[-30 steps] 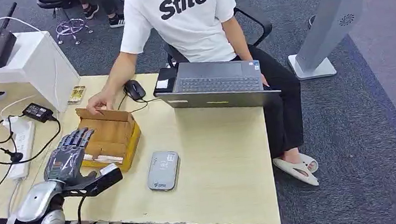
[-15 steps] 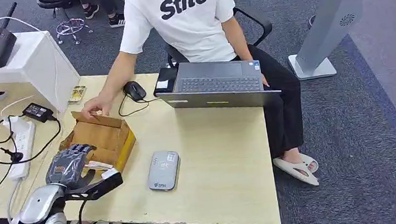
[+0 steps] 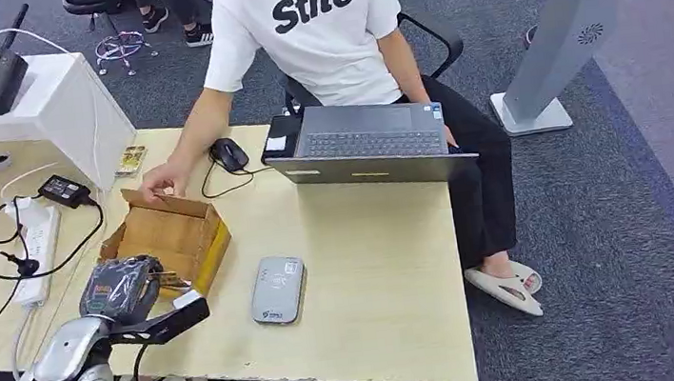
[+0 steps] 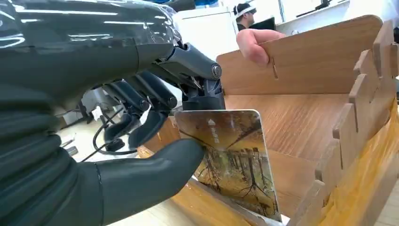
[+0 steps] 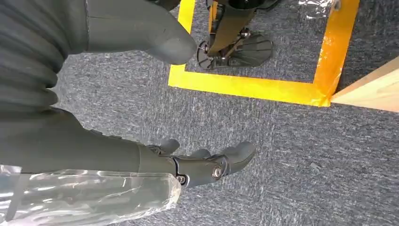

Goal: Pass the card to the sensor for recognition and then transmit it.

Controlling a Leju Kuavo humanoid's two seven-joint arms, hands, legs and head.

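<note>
My left hand [image 3: 119, 287] reaches into the near end of an open wooden box [image 3: 170, 231] on the table. In the left wrist view the thumb and fingers of that hand [image 4: 141, 117] pinch a card [image 4: 230, 160] printed with an autumn tree scene. The card stands on edge by the near wall of the box [image 4: 310, 75]. A grey card sensor [image 3: 278, 290] lies flat on the table just right of the box. My right hand [image 5: 188, 165] hangs over the carpet with its fingers apart, holding nothing.
A seated person holds the box's far wall with one hand [image 3: 163, 182] [image 4: 256, 44]. An open laptop [image 3: 368, 141] and a mouse [image 3: 229, 152] lie behind the sensor. A power strip [image 3: 38, 248] with cables lies at the left. A grey stand [image 3: 556, 41] rises at the right.
My left hand's fingers, spread over the box a second ago, have curled down into it around the card. The box has shifted a little to the left under the person's hand.
</note>
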